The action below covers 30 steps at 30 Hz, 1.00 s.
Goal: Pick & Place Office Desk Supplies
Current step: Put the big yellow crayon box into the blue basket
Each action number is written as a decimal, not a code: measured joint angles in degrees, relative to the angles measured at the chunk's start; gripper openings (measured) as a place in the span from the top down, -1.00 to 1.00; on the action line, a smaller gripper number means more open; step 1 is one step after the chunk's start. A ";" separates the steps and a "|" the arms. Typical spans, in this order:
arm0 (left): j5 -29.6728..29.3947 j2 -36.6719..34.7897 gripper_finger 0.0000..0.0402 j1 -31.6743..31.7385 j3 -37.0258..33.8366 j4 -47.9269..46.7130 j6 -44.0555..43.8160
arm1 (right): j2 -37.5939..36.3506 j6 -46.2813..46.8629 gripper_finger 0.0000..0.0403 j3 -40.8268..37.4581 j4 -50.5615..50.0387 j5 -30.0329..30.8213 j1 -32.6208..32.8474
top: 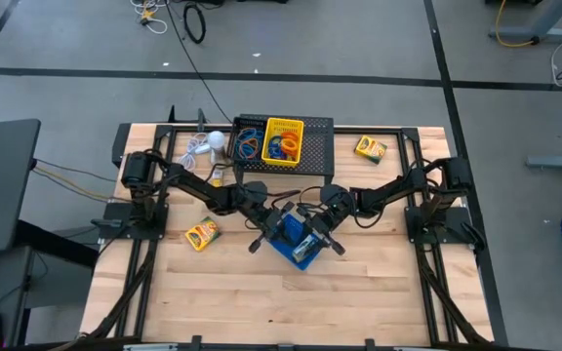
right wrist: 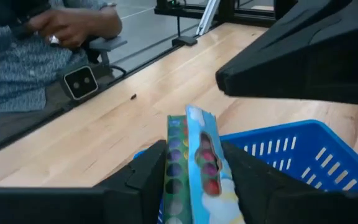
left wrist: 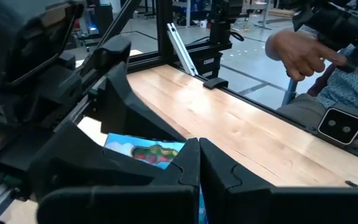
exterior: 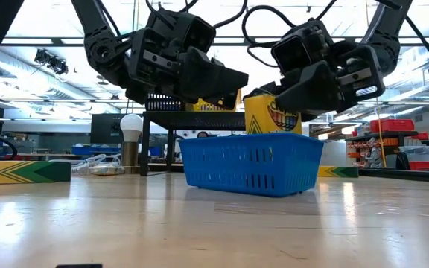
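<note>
Two grippers are positioned over the blue mesh tray at table centre. A crayon box is clamped upright between the right gripper fingers, above the tray. The left gripper is fully closed, empty.

Both grippers crowd blue tray — front tabletop free.

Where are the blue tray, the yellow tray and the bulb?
blue tray [exterior: 250, 164], low view, front mesh wall.
yellow tray [top: 284, 128], high view, back rim.
bulb [exterior: 131, 123], low view, white globe.
</note>
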 joint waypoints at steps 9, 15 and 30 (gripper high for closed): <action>0.32 -1.30 0.99 -0.07 -0.04 -0.96 0.57 | -0.02 0.75 0.09 0.00 1.88 1.56 1.16; 1.35 -5.08 0.99 -0.09 -0.09 -5.10 2.66 | -0.11 1.94 0.02 0.00 7.17 2.32 1.97; -1.91 -16.09 0.98 -0.07 -0.09 -17.31 6.38 | -12.93 3.25 0.02 0.26 5.23 13.51 2.30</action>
